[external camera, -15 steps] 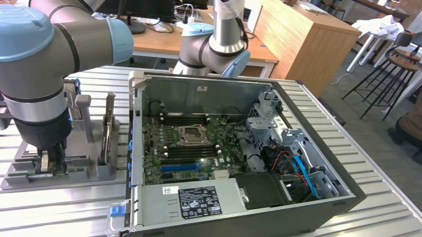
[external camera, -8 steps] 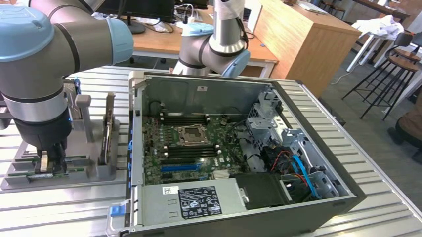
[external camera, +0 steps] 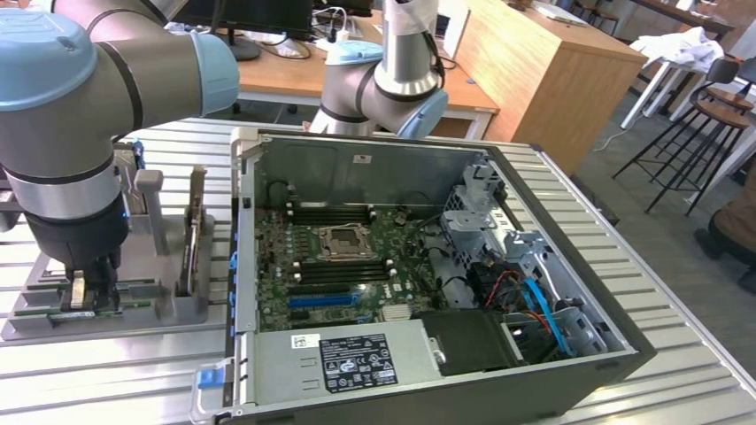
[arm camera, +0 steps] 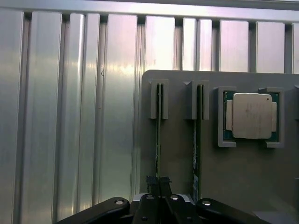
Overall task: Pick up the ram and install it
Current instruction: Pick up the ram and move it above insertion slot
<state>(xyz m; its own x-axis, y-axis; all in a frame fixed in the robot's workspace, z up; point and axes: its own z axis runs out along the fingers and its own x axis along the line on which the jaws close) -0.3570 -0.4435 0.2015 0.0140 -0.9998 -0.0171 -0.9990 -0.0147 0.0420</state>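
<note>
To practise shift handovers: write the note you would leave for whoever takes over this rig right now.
Claw: shut on the ram, near the middle.
Ram: edge-up in its slot in the grey holder, twin stick alongside, apart.
Done: grip made.
Left: ram not yet lifted out, not yet on the motherboard in the open computer case.
</note>
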